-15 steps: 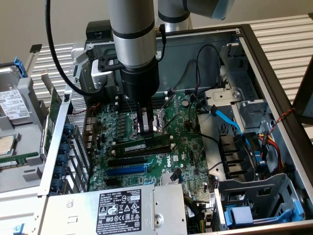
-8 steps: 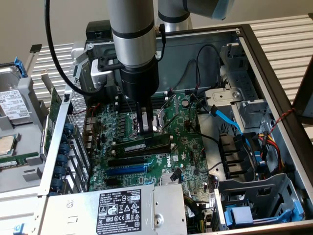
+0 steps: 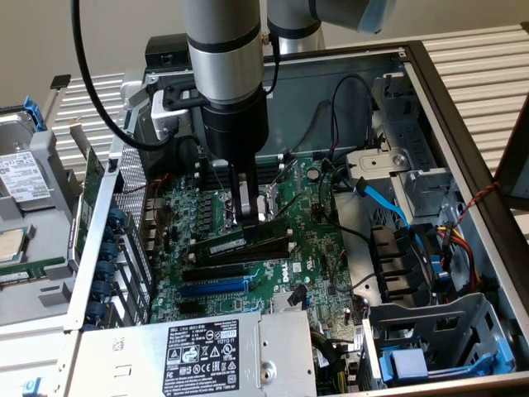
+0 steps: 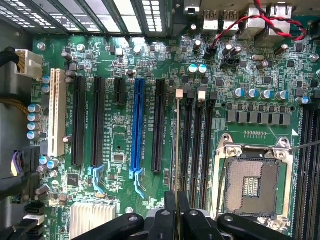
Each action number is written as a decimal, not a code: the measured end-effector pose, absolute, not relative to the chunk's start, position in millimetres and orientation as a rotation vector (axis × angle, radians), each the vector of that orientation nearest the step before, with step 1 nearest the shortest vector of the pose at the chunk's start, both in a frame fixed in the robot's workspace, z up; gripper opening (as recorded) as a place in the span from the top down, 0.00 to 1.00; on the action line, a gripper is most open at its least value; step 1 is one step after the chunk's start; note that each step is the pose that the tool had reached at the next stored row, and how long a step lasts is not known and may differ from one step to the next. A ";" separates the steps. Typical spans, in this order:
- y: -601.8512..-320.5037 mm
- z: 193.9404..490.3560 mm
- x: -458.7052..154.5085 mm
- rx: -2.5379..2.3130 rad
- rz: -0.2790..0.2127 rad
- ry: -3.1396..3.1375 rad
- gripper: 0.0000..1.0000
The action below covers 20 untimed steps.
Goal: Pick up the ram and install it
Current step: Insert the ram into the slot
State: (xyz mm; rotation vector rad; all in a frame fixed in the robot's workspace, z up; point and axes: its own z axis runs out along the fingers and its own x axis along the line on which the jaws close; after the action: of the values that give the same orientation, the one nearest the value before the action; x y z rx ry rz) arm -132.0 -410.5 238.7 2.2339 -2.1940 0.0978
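Gripper [image 3: 245,217]: hanging inside the open computer case [image 3: 463,124], directly over the motherboard [image 3: 314,240].
Fingers [image 4: 170,210]: pinching narrow on the ram's top edge, nearly touching each other in the wrist view.
Ram [image 3: 227,246]: being held edge-down among the black memory slots [image 4: 197,150]; in the wrist view it is showing only as a thin upright line [image 4: 176,145] beside the first slot.
Seating: cannot tell whether the stick is resting in a slot or just above it; the lower edge is hidden.
Neighbours: blue expansion slot [image 4: 137,125] sitting a little apart on one side, open CPU socket [image 4: 250,182] on the other.
Risk, alignment: stick may be sitting beside the channel, so pressing could be bending the board or chipping contacts.
Risk, tilt: uneven push could be seating one end only.
Risk, socket: any sideways slip is threatening the exposed socket.
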 end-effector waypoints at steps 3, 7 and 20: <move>-410.5 245.3 -131.6 2.234 0.098 -2.194 0.87; -410.5 249.0 -130.9 2.227 0.095 -2.198 0.87; -410.5 251.3 -121.2 2.201 -0.097 -2.175 0.87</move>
State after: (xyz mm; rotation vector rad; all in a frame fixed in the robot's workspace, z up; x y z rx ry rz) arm -121.2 -410.5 251.3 2.2007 -2.1745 -0.0971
